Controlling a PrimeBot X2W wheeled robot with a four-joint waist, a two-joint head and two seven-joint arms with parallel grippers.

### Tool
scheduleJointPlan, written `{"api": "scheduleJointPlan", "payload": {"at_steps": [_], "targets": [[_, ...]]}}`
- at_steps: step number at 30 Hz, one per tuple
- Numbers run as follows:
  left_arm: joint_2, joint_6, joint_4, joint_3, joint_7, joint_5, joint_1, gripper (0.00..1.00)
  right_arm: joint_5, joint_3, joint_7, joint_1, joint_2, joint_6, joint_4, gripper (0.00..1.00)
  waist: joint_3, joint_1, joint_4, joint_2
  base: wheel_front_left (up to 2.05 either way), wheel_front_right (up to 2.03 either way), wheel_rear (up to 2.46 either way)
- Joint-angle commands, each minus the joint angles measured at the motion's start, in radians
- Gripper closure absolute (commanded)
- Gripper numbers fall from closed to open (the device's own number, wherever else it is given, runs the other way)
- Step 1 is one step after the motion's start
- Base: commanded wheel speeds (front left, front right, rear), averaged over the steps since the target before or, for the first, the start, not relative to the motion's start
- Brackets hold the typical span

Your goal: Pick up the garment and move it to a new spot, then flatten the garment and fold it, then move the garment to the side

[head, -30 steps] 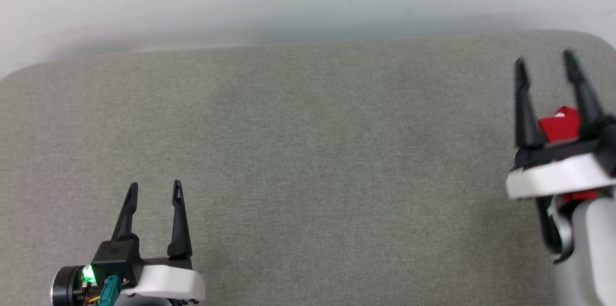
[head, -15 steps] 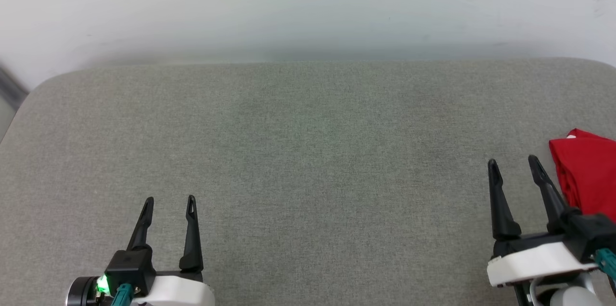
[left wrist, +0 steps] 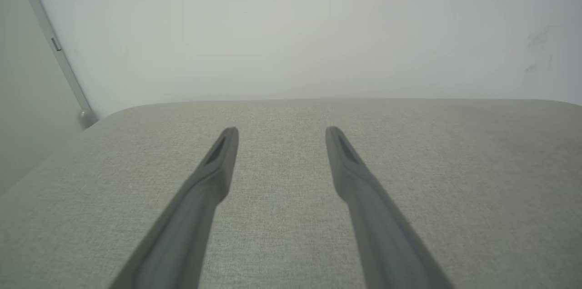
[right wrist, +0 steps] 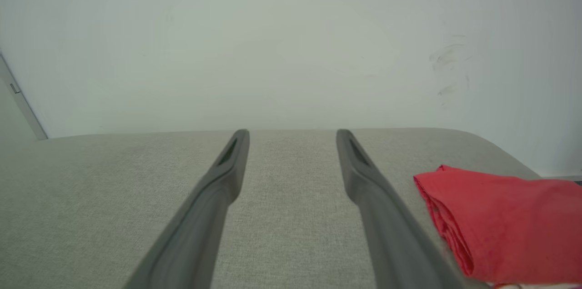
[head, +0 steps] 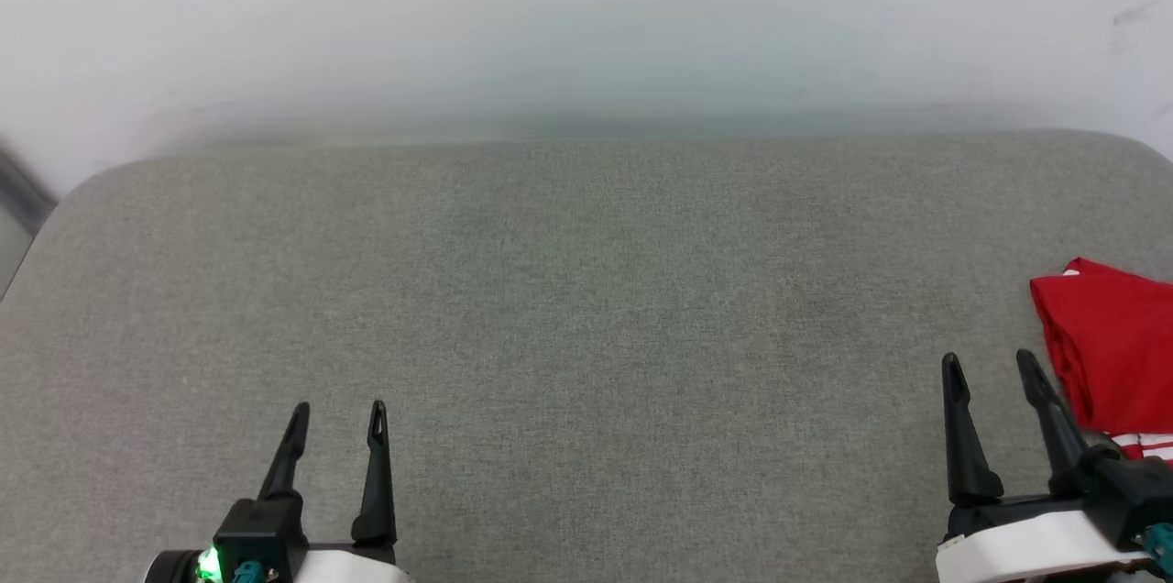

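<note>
Garment (head: 1113,345), folded, looks thin, floppy, light; best pinched at its doubled edge; right end effector (head: 988,357) beside it and left end effector (head: 339,406) both spread, empty

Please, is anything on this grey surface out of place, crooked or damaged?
Nothing stands out. The garment lies folded and fairly neat at the right side of the grey surface, just right of the right gripper. That gripper and the left gripper have jaws open and empty. The wall bears a few faint scuff marks.
</note>
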Motion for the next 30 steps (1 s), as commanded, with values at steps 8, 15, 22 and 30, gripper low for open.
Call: {"api": "scheduleJointPlan", "payload": {"at_steps": [8,15,22,30], "targets": [[-0.001,-0.006,0.048,0.002,0.018,-0.073,0.002,1.0,0.073,0.003,0.016,0.001,-0.001,0.0,0.043,1.0,-0.001,0.0001,-0.001,0.0,0.0,0.0,0.0],[-0.001,-0.018,0.063,0.015,0.054,-0.216,-0.019,1.0,0.217,0.003,0.048,-0.016,-0.005,0.0,0.059,1.0,-0.003,0.0001,-0.002,0.0,0.0,0.0,0.0],[-0.001,-0.031,0.076,0.026,0.086,-0.349,-0.038,1.0,0.348,0.002,0.078,-0.031,-0.008,0.0,0.074,1.0,-0.004,0.0001,-0.003,0.0,0.0,0.0,0.0],[0.0,-0.043,0.091,0.038,0.12,-0.488,-0.058,1.0,0.485,0.0,0.109,-0.047,-0.01,0.0,0.089,1.0,-0.005,0.0001,-0.004,0.0,0.0,0.0,0.0]]}}
